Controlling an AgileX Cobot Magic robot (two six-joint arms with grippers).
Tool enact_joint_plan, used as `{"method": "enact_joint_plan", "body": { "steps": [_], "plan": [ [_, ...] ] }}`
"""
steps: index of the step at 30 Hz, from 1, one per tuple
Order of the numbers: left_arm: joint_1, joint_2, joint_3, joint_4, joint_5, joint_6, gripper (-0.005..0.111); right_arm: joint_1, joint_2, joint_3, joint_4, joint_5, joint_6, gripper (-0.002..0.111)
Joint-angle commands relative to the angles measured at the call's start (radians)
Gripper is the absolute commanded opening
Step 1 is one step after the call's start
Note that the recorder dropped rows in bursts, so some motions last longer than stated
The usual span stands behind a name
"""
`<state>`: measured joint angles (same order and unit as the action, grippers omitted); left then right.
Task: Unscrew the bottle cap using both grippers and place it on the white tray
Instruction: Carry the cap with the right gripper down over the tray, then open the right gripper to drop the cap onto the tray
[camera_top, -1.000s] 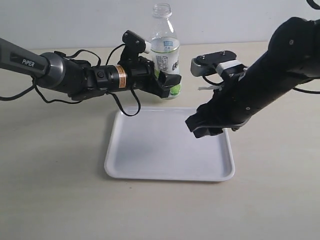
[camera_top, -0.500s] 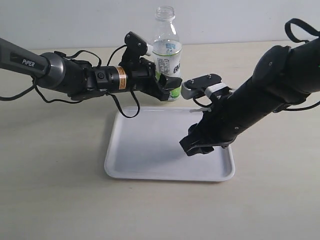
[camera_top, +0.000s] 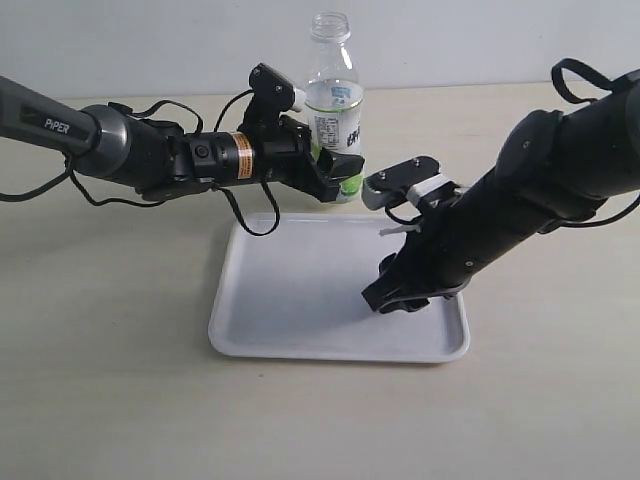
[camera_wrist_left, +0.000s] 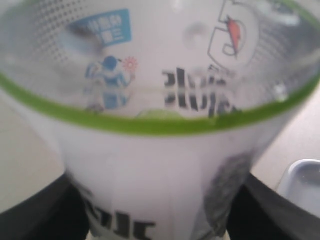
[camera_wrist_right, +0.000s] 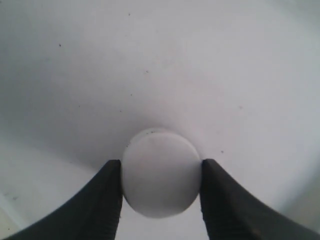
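Table (camera_top: 120, 400) in front is bare tan.

Tray (camera_top: 290, 290) lies flat mid-table, long side toward the camera.

Right gripper (camera_top: 392, 298) is angled down over the right part of the tray, tip low above its floor. Right wrist view: cap (camera_wrist_right: 160, 172) sits pinched between the two black fingers (camera_wrist_right: 100, 200), one pad on each side of its rim, flat top facing the lens. White tray surface (camera_wrist_right: 150, 60) fills everything behind it, with the cap's shadow close around it. Can't tell if the cap touches the tray or hangs just above. In the exterior view the cap is hidden by the gripper.

Left gripper (camera_top: 335, 172) reaches in level from the left on the grey PIPER arm (camera_top: 120, 145) and is closed around the lower body of the bottle (camera_top: 333, 110). Left wrist view: label (camera_wrist_left: 160, 150) fills the frame, dark fingers (camera_wrist_left: 30, 210) show on both sides of it, and a tray corner (camera_wrist_left: 300, 180) is at the edge.

Bottle stands upright on the table just behind the tray's far rim, mouth open, cap off.

Pale wall (camera_top: 480, 40) behind.
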<state>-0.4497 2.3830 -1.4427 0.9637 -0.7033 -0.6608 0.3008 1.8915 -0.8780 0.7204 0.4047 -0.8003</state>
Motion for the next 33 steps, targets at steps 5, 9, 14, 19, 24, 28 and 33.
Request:
{"method": "enact_joint_plan", "body": {
  "steps": [5, 9, 14, 19, 24, 28, 33],
  "plan": [
    [0.0, -0.013, 0.001, -0.016, -0.029, 0.003, 0.0, 0.001, 0.023, 0.005, 0.007, 0.009, -0.045, 0.026],
    [0.0, -0.013, 0.001, -0.016, -0.029, 0.003, 0.0, 0.001, 0.023, 0.005, 0.014, 0.009, -0.048, 0.062],
    [0.0, -0.013, 0.001, -0.016, -0.029, 0.003, 0.0, 0.001, 0.023, 0.005, 0.014, 0.009, -0.048, 0.078],
    [0.0, -0.013, 0.001, -0.016, -0.029, 0.003, 0.0, 0.001, -0.042, 0.005, 0.012, 0.024, -0.046, 0.077],
    [0.0, -0.013, 0.001, -0.018, -0.029, -0.025, 0.0, 0.001, -0.194, 0.025, 0.0, 0.049, -0.043, 0.071],
    [0.0, -0.013, 0.001, -0.025, -0.029, -0.025, 0.0, 0.001, -0.361, 0.13, 0.0, -0.003, -0.042, 0.071],
    [0.0, -0.013, 0.001, -0.017, -0.029, -0.02, 0.0, 0.001, -0.656, 0.336, 0.014, -0.218, 0.019, 0.062]
  ]
}}
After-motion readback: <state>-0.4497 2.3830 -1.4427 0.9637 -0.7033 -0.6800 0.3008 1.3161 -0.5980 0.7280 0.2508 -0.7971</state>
